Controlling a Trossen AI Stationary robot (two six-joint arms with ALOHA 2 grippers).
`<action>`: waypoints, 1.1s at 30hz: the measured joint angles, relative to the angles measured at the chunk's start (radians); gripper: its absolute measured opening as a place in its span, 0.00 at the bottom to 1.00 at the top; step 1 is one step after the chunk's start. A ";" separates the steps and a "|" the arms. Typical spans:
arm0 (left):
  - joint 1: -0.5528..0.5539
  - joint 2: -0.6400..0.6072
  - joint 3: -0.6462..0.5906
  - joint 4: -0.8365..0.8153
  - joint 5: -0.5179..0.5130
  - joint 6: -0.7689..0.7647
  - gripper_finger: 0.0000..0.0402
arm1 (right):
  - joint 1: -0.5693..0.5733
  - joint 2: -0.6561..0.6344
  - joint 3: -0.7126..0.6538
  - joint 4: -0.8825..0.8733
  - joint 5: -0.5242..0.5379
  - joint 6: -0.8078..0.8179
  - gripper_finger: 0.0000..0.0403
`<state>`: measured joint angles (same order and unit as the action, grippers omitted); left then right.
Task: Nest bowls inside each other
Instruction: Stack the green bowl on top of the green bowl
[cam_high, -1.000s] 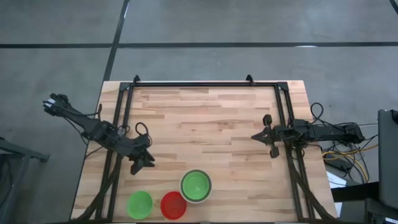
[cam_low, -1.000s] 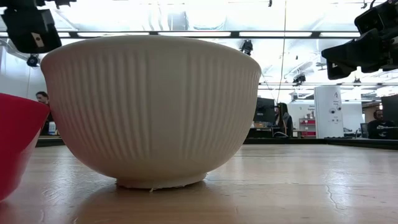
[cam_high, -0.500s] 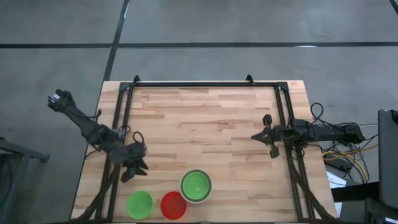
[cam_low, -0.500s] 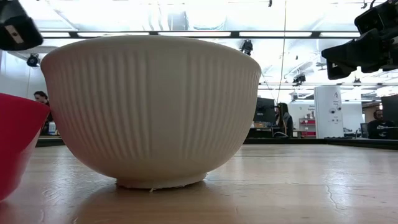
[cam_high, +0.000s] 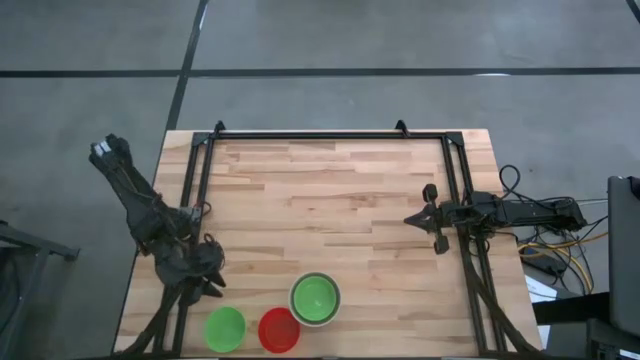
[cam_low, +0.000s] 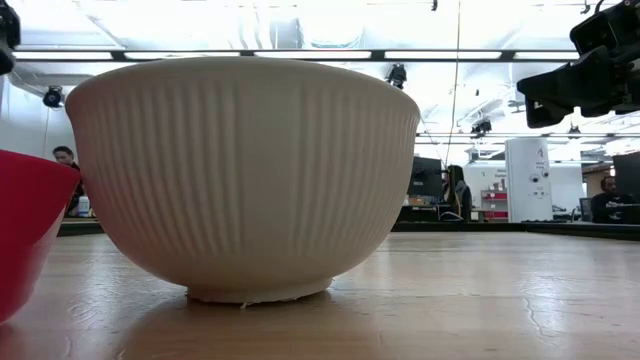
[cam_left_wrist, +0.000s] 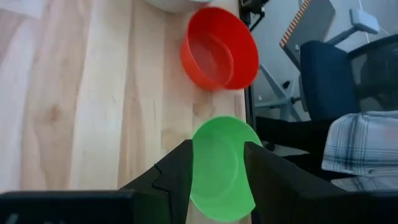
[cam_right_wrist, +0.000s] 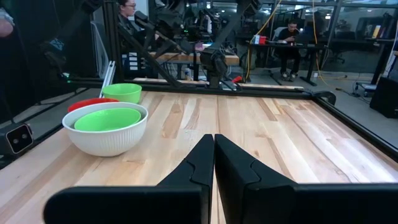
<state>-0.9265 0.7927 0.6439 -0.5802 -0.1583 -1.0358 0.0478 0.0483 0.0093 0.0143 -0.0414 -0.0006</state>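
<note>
A ribbed white bowl (cam_high: 298, 312) stands on its foot near the table's front edge, with a green bowl (cam_high: 315, 296) nested in it. To its left a red bowl (cam_high: 279, 330) and a lone green bowl (cam_high: 224, 328) rest on their bases. My left gripper (cam_high: 208, 285) hovers open just behind the lone green bowl (cam_left_wrist: 219, 180), whose rim shows between its two fingers in the left wrist view, apart from them. My right gripper (cam_high: 412, 219) waits shut at the table's right side, pointing level toward the left.
A black metal frame (cam_high: 330, 134) runs along the table's far, left and right sides. The wood behind and to the right of the bowls (cam_high: 340, 200) lies bare. Cables (cam_high: 560, 245) hang off the right edge. People sit at desks in the room beyond (cam_right_wrist: 292, 34).
My left gripper has swung toward the table's near left corner and sunk a little, coming close behind the lone green bowl; its wrist has rolled somewhat. Its fingers have stayed open. The bowls have not moved.
</note>
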 joint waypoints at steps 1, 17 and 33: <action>-0.012 0.002 -0.007 0.011 0.000 -0.010 0.37 | 0.000 0.000 0.000 0.000 0.000 0.000 0.02; -0.114 0.097 -0.014 0.051 -0.019 -0.116 0.37 | 0.000 0.000 0.000 0.000 0.000 0.000 0.02; -0.149 0.237 -0.014 0.049 -0.013 -0.249 0.37 | 0.000 0.000 0.000 0.000 0.000 0.000 0.02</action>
<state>-1.0757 1.0296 0.6296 -0.5308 -0.1708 -1.2844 0.0475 0.0486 0.0093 0.0143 -0.0414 -0.0006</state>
